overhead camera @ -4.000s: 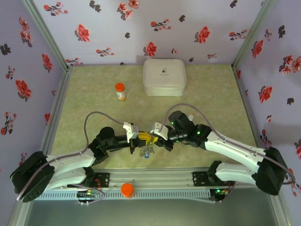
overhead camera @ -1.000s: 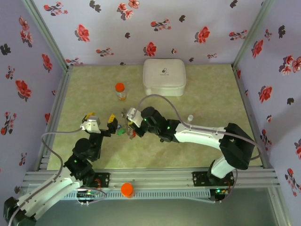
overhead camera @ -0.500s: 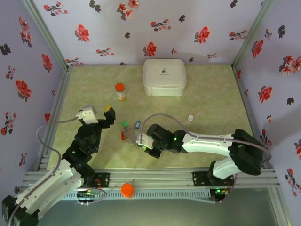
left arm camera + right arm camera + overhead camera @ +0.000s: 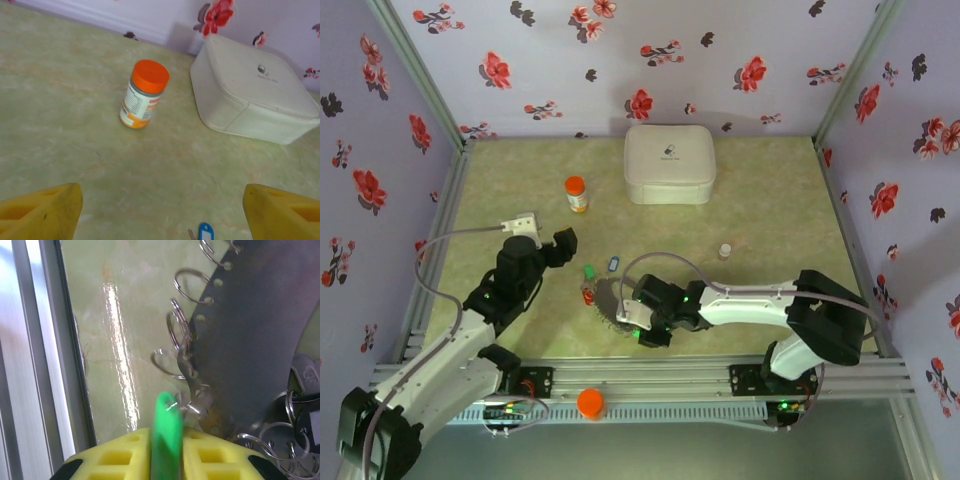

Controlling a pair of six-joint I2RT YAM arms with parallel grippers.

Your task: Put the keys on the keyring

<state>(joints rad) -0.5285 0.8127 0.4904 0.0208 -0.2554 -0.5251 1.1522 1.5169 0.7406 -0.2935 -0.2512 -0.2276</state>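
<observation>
The keyring is a broad dark grey band edged with small split rings, lying on the table just ahead of my right gripper. That gripper is shut on a green key tag, whose silver key touches the ring's edge. From above, the right gripper sits at the keyring near the front rail. Loose keys with green, blue and red tags lie beside it. My left gripper is open and empty, its yellow fingers wide apart over bare table to the left of the blue-tagged key.
An orange-capped bottle and a white zip case stand toward the back wall. A small white cap lies to the right. The metal front rail runs close to the right gripper's left side.
The two grippers, together at the front centre four seconds ago, have separated. The left arm swung back left, open. The right gripper drew toward the front rail beside the keyring.
</observation>
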